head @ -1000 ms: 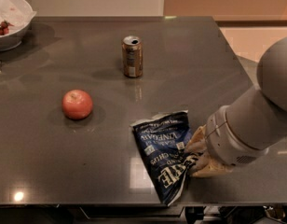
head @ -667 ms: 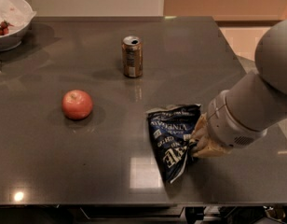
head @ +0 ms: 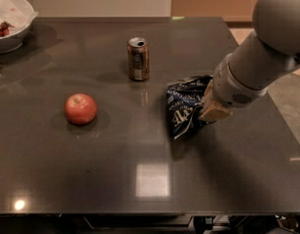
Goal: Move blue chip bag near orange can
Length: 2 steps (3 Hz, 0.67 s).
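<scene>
Camera view: hand point(head: 209, 112) pinches bag point(head: 183, 103) by one edge, likely to carry it toward can point(head: 138, 58); bag crumpled just above tabletop point(head: 140, 179), near can but apart; apple point(head: 81, 108) sits well clear of both.

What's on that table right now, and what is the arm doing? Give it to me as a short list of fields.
gripper: at the right edge of the blue chip bag, closed on it
blue chip bag: crumpled, to the right of the orange can, with a gap between them
orange can: upright, towards the far side of the table
apple: left of the bag, on its own
bowl: white, at the far left corner, something red inside
table: dark and glossy
</scene>
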Each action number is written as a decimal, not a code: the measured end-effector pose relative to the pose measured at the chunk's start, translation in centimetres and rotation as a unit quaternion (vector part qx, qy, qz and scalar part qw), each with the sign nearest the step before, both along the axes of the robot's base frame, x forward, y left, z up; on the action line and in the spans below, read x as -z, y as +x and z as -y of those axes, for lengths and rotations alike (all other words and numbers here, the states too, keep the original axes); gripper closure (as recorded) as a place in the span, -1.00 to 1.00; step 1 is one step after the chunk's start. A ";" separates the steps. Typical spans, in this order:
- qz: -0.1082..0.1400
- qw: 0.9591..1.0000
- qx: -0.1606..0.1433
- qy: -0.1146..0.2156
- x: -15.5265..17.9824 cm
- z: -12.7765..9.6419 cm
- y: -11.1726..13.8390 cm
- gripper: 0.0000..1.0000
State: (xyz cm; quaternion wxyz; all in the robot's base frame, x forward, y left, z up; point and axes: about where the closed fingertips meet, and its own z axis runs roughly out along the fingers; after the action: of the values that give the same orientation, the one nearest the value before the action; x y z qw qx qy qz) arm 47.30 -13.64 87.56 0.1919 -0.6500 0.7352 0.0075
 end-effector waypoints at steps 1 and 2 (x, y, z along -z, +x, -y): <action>0.000 0.999 0.036 0.006 -0.2 -0.1 4.2 1.00; -0.002 0.998 0.065 0.016 -0.3 -0.5 7.6 1.00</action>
State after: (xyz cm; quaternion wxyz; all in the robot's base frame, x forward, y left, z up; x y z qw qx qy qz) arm 54.90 -13.15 87.81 0.2009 -0.5979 0.7759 0.0082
